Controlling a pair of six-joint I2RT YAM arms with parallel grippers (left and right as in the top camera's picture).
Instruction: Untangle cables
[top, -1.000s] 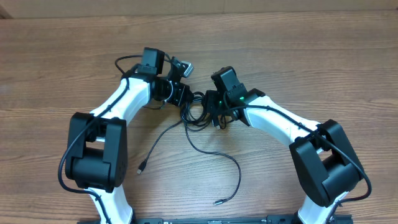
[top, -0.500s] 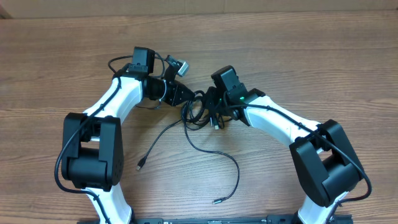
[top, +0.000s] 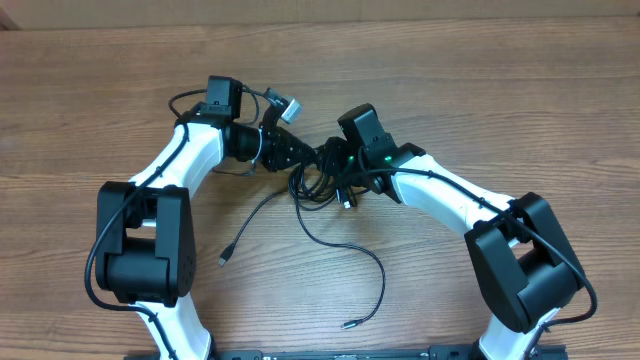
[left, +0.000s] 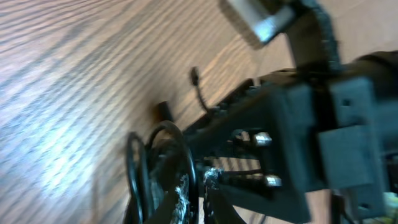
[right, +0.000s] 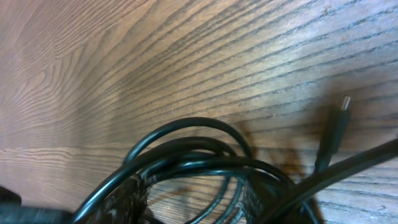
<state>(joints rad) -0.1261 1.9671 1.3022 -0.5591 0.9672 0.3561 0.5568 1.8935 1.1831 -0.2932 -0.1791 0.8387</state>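
The cables lie as a black tangle of loops at mid-table between my two arms. From the left, my left gripper reaches into the tangle. In the blurred left wrist view its fingertips stand almost together with one thin strand between them, so my left gripper is shut on a cable. My right gripper sits on the tangle's right side. Close up, my right gripper is open, and cable loops run across and between its fingers with wood showing in the gap.
Two loose cable tails trail toward the front, one ending in a plug on the left, the other in a plug near the front edge. Another plug lies right of the loops. The right arm's dark body is close to the left gripper.
The left arm's wrist has swung to the left and its gripper has risen slightly. The right arm and the tangle have barely moved.
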